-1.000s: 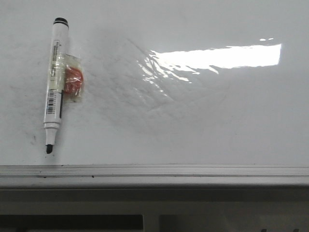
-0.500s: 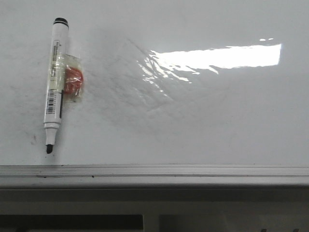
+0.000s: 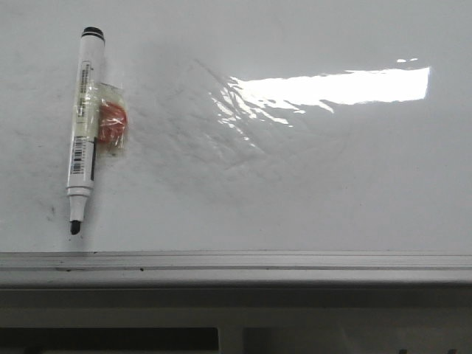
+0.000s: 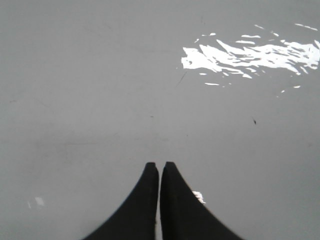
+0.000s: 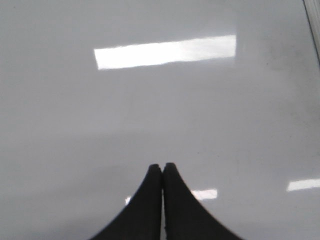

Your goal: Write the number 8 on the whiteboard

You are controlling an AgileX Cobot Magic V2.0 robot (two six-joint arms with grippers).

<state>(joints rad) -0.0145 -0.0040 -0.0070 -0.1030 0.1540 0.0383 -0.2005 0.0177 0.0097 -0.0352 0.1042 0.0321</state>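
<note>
The whiteboard fills the front view, glossy white with faint grey smudges and a bright glare; no number 8 shows on it. An uncapped white marker with a black tip lies at its left, tip toward the near frame edge, with an orange piece taped to its side. Neither gripper shows in the front view. My left gripper is shut and empty above bare board. My right gripper is shut and empty above bare board.
The grey metal frame edge runs along the near side of the board. A frame edge also shows at a corner of the right wrist view.
</note>
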